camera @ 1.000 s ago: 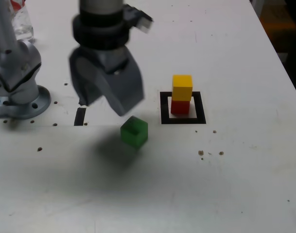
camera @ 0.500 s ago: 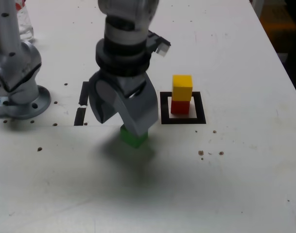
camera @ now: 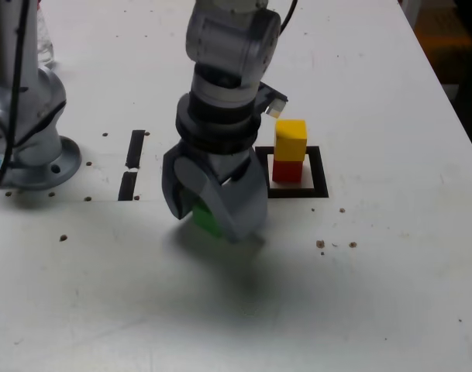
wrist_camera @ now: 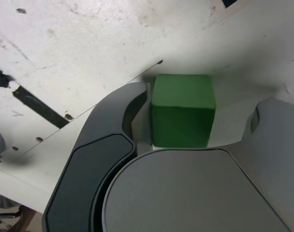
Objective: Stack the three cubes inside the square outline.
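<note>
We see the grey gripper [wrist_camera: 200, 118] open, jaws straddling the small matte green cube [wrist_camera: 183, 110], not yet clamped. It looks light and rigid; we'd pinch its flat opposite sides.

From my remote seat, I see the gripper [camera: 214, 213] low on the table [camera: 391, 294], its jaws spread around the green cube [camera: 205, 219]. In the wrist view the green cube [wrist_camera: 183, 110] sits between the fingers [wrist_camera: 101, 145] with a sliver of room on one side and a wider gap on the other.

Toward the exterior view's right, the yellow cube [camera: 291, 139] on the red cube [camera: 287, 170] forms a short tower inside the square outline [camera: 318, 186], close beside the arm's wrist. Above the tower the space looks open.

On the exterior view's left, the arm's base [camera: 30, 124] blocks that edge, with two black tape strips [camera: 132, 164] lying flat between. The near table is bare apart from small specks.
</note>
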You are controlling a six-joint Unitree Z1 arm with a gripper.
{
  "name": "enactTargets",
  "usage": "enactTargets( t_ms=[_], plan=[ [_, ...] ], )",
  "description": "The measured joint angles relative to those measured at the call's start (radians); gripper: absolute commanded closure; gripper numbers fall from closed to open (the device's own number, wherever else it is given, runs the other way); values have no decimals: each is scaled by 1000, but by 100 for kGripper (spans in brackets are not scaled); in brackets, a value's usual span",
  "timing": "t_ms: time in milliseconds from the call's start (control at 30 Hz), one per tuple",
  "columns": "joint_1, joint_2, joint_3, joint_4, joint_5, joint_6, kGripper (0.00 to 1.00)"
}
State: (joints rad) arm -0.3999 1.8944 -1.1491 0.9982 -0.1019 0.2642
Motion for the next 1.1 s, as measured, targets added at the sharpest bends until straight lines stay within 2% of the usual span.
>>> enactTargets(
  t_ms=[67, 133, 167, 267, 367, 567, 733, 833, 900, 1100],
  plan=[
    [0, 13, 4, -15, 0, 0, 28],
    [0, 23, 15, -28, 0, 0, 40],
    [0, 25, 15, -34, 0, 0, 47],
    [0, 25, 24, -70, -2, 0, 76],
    [0, 22, 34, -103, -6, 0, 86],
    [0, 10, 42, -103, -3, -11, 90],
    [-1, -18, 59, -3, 58, -97, 90],
    [-1, -52, 59, 90, 105, -179, 90],
    [-1, -83, 61, 155, 119, -207, 90],
    [-1, -128, 38, 270, 146, -260, 90]
  ],
)
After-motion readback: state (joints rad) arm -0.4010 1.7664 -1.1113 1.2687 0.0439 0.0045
